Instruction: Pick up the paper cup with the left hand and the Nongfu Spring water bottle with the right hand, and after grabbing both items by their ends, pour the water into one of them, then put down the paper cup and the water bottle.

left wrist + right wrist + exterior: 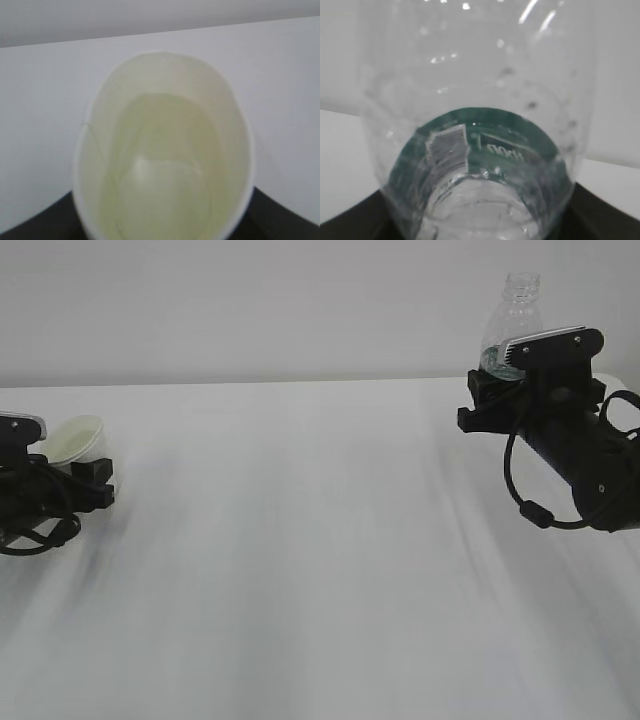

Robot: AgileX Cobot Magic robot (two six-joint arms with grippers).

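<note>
On a white counter (pixel 320 540), the right hand (pixel 505 390) jaws clasp the upright clear bottle (pixel 512 325) at its green label. At far left, the left hand (pixel 85 480) jaws clasp the tilted paper cup (pixel 75 440).
</note>
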